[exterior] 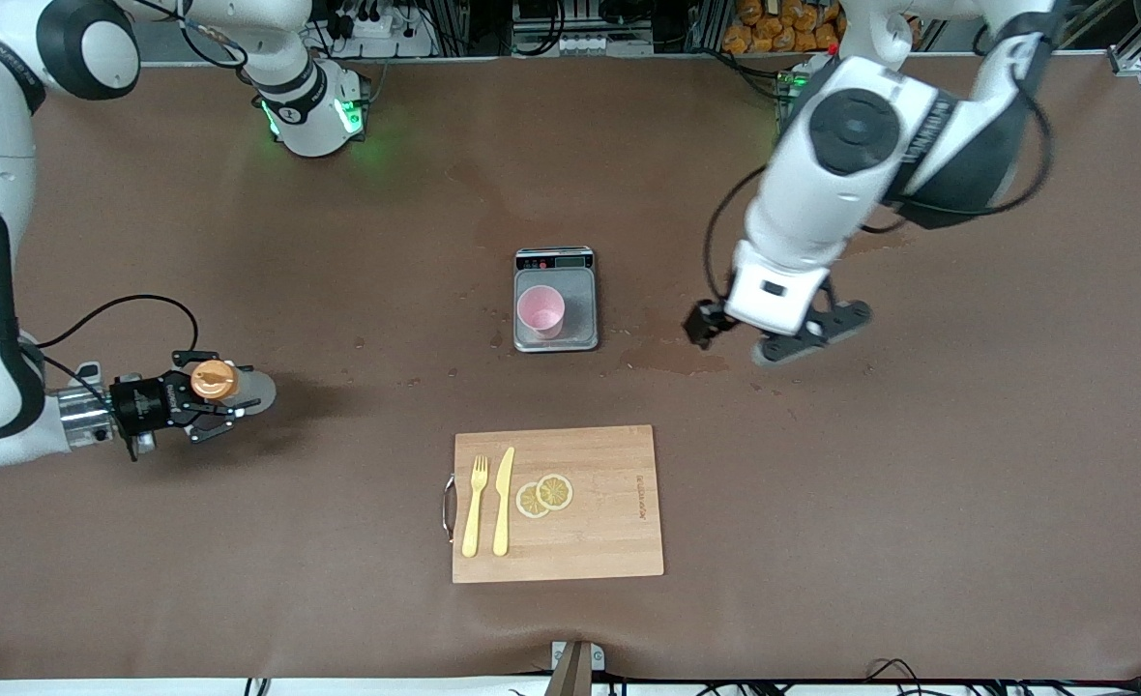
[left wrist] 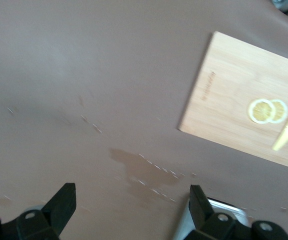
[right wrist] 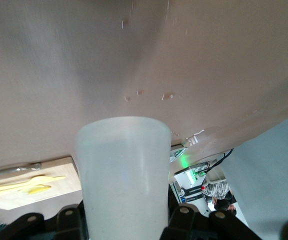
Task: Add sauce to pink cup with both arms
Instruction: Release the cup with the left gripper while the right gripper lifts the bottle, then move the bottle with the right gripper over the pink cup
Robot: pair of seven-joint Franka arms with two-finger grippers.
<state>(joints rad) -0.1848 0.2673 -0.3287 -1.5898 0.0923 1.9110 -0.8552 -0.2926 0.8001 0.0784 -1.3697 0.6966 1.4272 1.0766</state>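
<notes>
The sauce bottle [exterior: 242, 391], translucent whitish with an orange cap [exterior: 213, 379], is held in my right gripper [exterior: 215, 396], up over the table at the right arm's end. In the right wrist view the bottle [right wrist: 122, 170] fills the space between the fingers of the right gripper [right wrist: 122, 222]. The pink cup [exterior: 540, 311] stands upright on the steel scale [exterior: 578, 309] at the table's middle. My left gripper [exterior: 764, 333] hangs open and empty over the table beside the scale, toward the left arm's end. Its fingers [left wrist: 63, 207] stand wide apart over a dark stain [left wrist: 141, 172].
A wooden cutting board [exterior: 609, 522] lies nearer the front camera than the scale, with a yellow fork [exterior: 475, 503], a yellow knife [exterior: 503, 498] and two lemon slices [exterior: 544, 495] on it. The board [left wrist: 229, 110] also shows in the left wrist view.
</notes>
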